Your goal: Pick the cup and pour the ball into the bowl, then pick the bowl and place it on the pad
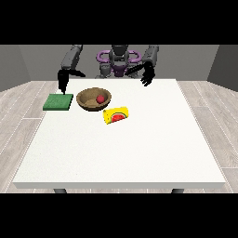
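at the far left of the white surface point(139, 153) lies the green pad point(58, 102), flat and square, near the surface's back left corner. just above its back edge hangs the hand at the view's left point(62, 79), black, with its fingers pointing down toward the pad; they look straight rather than curled and hold nothing, though whether they touch the pad cannot be told.

just to the right of the pad, apart from it by a narrow strip of white, stands the brown bowl point(93, 99), upright. the red ball point(100, 99) rests inside it, toward the bowl's right side.

next, in front of the bowl and a little to its right, the yellow cup point(116, 115) lies on its side on the surface, close to the bowl's rim but whether it touches cannot be told. it bears a watermelon-slice picture in red and green. no hand is on it.

further right, well apart from the cup and bowl, the hand at the view's right point(148, 76) hovers over the back edge of the surface, fingers spread and relaxed, pointing downward, holding nothing.
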{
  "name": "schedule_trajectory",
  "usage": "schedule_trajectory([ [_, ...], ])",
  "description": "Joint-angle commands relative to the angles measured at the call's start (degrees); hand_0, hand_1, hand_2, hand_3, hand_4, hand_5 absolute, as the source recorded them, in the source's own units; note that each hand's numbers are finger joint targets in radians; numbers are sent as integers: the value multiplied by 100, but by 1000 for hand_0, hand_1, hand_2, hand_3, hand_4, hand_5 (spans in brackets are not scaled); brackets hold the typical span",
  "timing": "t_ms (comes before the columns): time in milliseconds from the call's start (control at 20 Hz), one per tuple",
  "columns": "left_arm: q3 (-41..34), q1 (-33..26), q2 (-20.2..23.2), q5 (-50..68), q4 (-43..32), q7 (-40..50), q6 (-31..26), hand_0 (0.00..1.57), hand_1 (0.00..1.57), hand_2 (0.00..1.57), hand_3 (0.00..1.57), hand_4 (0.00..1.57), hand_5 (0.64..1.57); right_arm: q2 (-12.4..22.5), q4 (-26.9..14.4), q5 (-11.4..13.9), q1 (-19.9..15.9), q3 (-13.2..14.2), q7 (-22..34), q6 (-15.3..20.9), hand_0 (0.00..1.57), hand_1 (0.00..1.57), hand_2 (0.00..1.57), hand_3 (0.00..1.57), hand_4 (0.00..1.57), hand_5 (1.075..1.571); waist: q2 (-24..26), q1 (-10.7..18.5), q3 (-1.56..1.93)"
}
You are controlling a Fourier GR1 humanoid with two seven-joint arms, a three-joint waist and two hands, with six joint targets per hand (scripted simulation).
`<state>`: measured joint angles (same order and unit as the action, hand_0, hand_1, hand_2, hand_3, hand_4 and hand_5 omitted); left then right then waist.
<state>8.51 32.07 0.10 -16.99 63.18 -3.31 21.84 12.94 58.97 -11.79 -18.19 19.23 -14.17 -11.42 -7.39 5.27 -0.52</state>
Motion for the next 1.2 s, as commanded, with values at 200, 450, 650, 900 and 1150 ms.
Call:
schedule_trajectory([
  [200, -521, -730, 342, 1181, 196, -1398, -1243, 0, 0, 0, 0, 0, 1563, -313, -294, 92, -391, -81, -30, 588, 0, 0, 0, 0, 327, 1570, -166, 152, 49],
  [450, -519, -669, 611, 1116, 852, -915, -1549, 0, 0, 0, 0, 0, 1565, -192, -1483, 37, -637, 178, -926, 568, 0, 0, 0, 0, 259, 1567, -284, 381, 56],
  [650, -649, -1006, 712, 1186, 1010, -1176, -1719, 0, 0, 0, 0, 0, 1566, -72, -1950, 107, -853, 93, -1069, 563, 0, 0, 0, 0, 189, 1563, -242, 330, 54],
  [900, -355, -788, 391, 988, 1604, -697, -1516, 0, 0, 0, 0, 0, 1566, 141, -2721, 38, -1301, 295, -1565, 531, 0, 0, 0, 0, 93, 1563, -666, 543, 58],
  [1150, -641, -1103, 677, 1091, 1611, -860, -1746, 0, 0, 0, 0, 0, 1566, -36, -2967, 3, -1354, 159, -1641, 435, 0, 0, 0, 0, 139, 1565, -540, 432, 55],
])
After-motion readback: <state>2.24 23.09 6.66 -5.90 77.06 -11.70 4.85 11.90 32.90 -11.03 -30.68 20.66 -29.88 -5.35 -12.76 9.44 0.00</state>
